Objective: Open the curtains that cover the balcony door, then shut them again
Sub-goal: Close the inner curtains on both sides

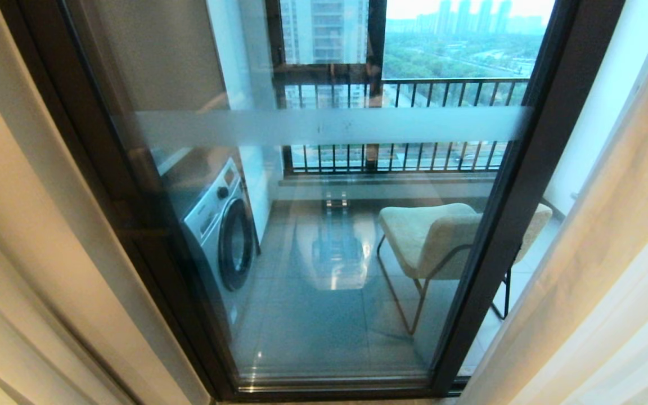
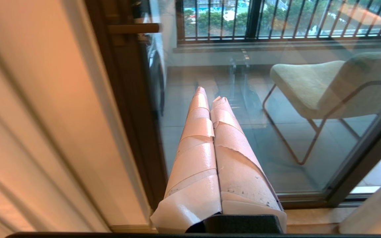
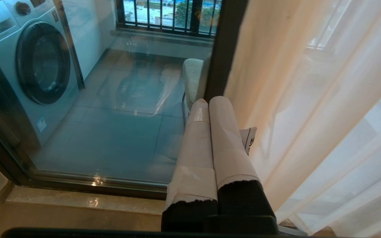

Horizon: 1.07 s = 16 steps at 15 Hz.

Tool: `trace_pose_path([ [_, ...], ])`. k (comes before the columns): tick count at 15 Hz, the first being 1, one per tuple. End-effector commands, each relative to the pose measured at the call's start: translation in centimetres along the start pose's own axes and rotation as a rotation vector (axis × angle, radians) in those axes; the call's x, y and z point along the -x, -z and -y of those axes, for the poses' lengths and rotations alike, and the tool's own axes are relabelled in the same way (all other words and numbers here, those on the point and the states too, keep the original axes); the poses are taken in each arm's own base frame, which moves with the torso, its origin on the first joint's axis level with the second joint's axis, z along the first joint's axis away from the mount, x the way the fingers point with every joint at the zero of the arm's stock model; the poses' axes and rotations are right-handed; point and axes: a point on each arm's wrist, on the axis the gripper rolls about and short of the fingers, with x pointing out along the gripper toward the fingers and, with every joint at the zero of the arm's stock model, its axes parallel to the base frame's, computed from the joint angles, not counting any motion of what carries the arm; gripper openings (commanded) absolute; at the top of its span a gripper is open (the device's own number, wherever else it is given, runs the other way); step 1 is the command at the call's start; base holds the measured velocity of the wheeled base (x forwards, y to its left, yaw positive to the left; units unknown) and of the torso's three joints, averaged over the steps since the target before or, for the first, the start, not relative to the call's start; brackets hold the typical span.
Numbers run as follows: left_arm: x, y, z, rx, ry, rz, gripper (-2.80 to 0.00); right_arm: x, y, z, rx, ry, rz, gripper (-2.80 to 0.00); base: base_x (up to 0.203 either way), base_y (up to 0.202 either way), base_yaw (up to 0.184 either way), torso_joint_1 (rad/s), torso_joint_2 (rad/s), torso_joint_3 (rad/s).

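We face the balcony door (image 1: 324, 225) head-on: its glass panel stands tall between dark frame posts, with a frosted band (image 1: 329, 126) running level across it. The curtains (image 1: 31, 253) hang drawn aside on both flanks, their pleats running top to floor; the cream drape sits on our left, and on our right a cream drape (image 1: 599, 253) hangs with a thin white sheer (image 3: 359, 148) beside it, so the glass between them is uncovered.

Beyond the glass we see a washing machine (image 1: 220, 225) on the left side of the balcony, a beige chair (image 1: 431, 236) on thin metal legs toward the right, partly crossed by the right frame post (image 1: 504, 225), and a black barred railing (image 1: 408, 90) at the far edge.

Our left gripper (image 2: 208, 94) points toward the glass just beside the left drape, its taped fingers (image 2: 197, 132) pressed together and empty. Our right gripper (image 3: 210, 102) aims at the right frame post close to the right drape, fingers (image 3: 223, 138) likewise together, holding nothing.
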Motion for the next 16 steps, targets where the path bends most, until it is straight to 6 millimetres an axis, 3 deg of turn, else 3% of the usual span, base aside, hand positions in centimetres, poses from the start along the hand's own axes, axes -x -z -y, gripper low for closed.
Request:
trace_pose_path([
  [1,0.00,0.00,0.00,0.000,0.000,0.000,-2.80,-0.01,0.00,0.00,0.001,-0.002,-0.001,-2.80,0.000,0.186,0.001,0.000,0.00,-0.002],
  [11,0.00,0.01,-0.01,0.000,-0.005,0.000,-2.80,-0.01,0.00,0.00,0.001,0.000,-0.002,-2.80,0.000,0.184,-0.001,0.003,0.00,0.001],
  [16,0.00,0.01,-0.01,0.000,-0.005,0.000,-2.80,-0.01,0.00,0.00,0.001,0.000,-0.002,-2.80,0.000,0.017,0.000,0.001,0.00,0.001],
])
